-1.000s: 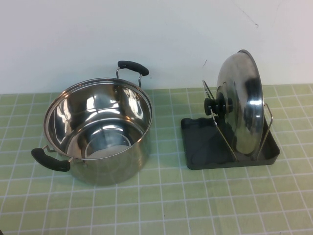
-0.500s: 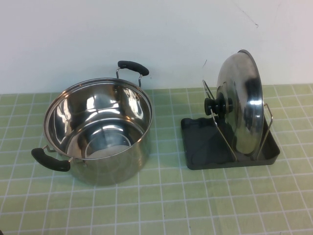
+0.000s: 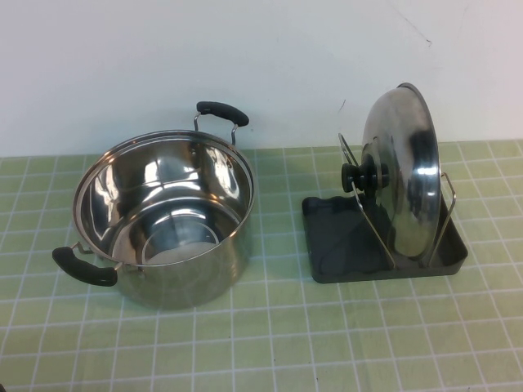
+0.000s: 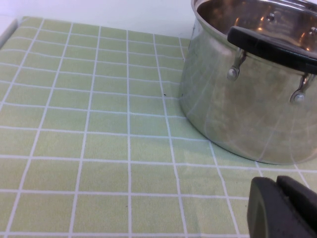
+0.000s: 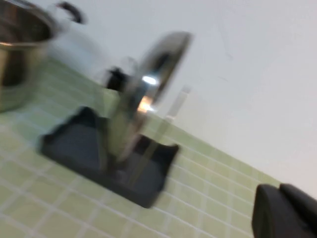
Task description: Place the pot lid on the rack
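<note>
The desk, covered in a green checked mat, carries a stainless-steel stockpot with 2 black handles on the robot's left, open and lidless, and the rack well apart from it on the right. The pot lid already stands nearly upright on edge in the rack, leaning between the wire loops, its black knob facing the pot. As a judgement, the lid is rigid, fairly light, smooth and slippery on its dome, and top-heavy on edge, so the knob is the sure place to take hold; the rim would be the poorer choice. Neither arm shows in the high view. The left tool sits low beside the pot's wall, its dark fingers pressed together; the right tool hangs clear of the rack, and it is shut.
</note>
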{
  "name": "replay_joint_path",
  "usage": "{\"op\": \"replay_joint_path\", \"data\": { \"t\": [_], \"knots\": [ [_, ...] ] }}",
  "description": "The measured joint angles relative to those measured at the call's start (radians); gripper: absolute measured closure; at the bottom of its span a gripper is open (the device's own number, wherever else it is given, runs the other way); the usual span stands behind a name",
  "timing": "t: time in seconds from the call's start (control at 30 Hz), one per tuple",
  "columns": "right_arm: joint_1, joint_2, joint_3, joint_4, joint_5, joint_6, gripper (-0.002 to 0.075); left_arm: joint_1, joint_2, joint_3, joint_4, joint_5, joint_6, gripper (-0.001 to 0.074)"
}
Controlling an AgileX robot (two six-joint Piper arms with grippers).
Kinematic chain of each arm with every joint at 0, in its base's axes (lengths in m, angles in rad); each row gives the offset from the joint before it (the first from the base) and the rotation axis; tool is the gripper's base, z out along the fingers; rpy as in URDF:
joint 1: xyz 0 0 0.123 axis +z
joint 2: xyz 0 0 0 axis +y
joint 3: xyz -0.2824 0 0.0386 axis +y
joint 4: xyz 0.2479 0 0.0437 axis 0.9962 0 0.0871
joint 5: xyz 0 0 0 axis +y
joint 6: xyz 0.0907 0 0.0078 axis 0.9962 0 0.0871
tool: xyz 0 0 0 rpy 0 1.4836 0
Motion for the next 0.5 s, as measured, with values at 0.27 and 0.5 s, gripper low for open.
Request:
{"op": "replay_joint_path", "data": {
  "t": [0.27, 0.5],
  "knots": [
    [0.000, 0.000, 0.225, -0.449, -0.299, 0.549, 0.0727, 0.000, 0.000, 0.000, 0.000, 0.000, 0.000, 0.0736],
    [0.000, 0.000, 0.316, -0.531, -0.303, 0.641, 0.0727, 0.000, 0.000, 0.000, 0.000, 0.000, 0.000, 0.0737]
  ]
}}
